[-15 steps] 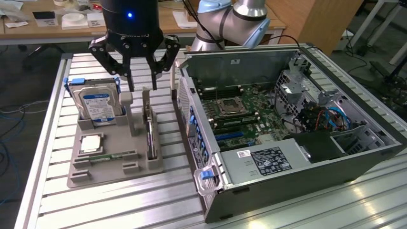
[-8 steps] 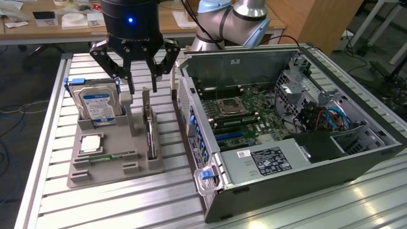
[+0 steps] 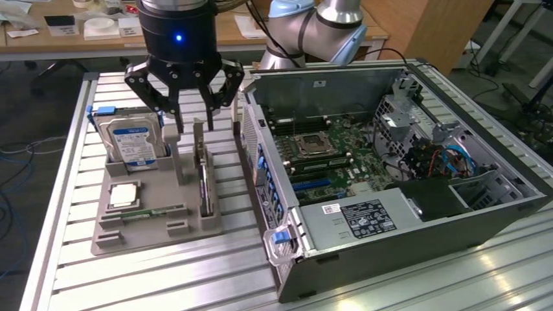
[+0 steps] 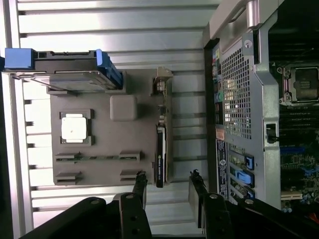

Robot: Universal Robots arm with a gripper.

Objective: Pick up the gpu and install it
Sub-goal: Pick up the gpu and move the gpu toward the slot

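Above gpu (image 3: 204, 181) | pincer (image 3: 194, 128) wide, empty | hard drive (image 3: 131, 139) beside; computer case (image 3: 389, 259) opposite side

Slatted metal table (image 3: 173, 278) up front. In the exterior view, cluttered wooden desk (image 3: 78, 40) at 11 o'clock, wooden cabinet (image 3: 423, 29) at 1, dark floor (image 3: 39, 103) with blue cables (image 3: 10, 154) at 9.

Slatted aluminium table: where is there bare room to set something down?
Free: the slatted aluminium table on the camera side of the grey parts tray, and the strip beside the tray at the exterior view's left. Crowded: the narrow gap between tray and open dark computer case, and the tray's far end under the open black gripper, by the thin dark gpu card.
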